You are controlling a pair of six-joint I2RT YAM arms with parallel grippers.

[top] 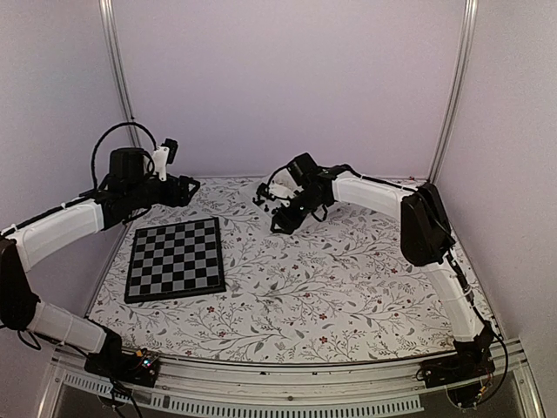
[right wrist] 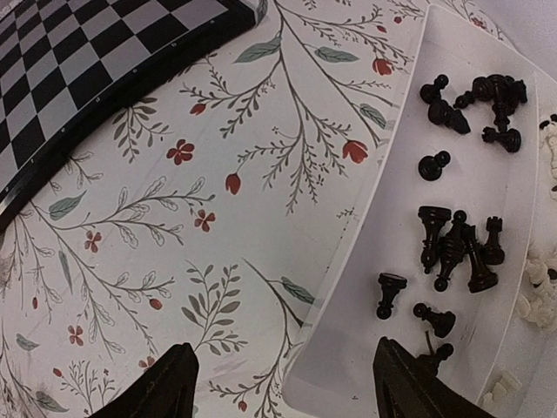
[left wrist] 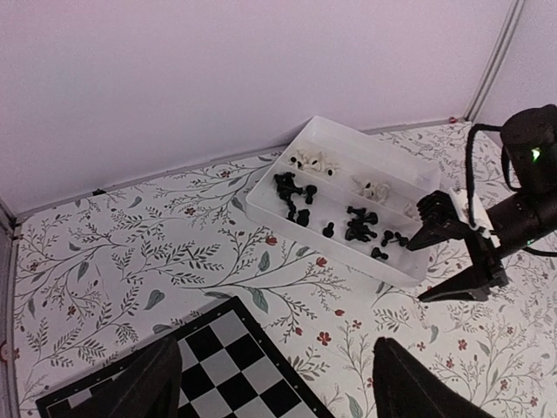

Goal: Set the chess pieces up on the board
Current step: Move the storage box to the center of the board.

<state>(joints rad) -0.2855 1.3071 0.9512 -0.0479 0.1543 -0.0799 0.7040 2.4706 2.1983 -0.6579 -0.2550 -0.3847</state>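
Counting now: 1 board (right wrist: 87,61) beyond the left finger of the right gripper (right wrist: 283,370). 1 white tray (right wrist: 396,218) ahead of its right finger, 2 compartments. In it, black chess pieces (right wrist: 452,248): at least 12, clumps hide the exact number. The white pieces (left wrist: 315,160) are too small to count.

No readable text, label, brand name, number or sign is visible in the top external, left wrist or right wrist views.
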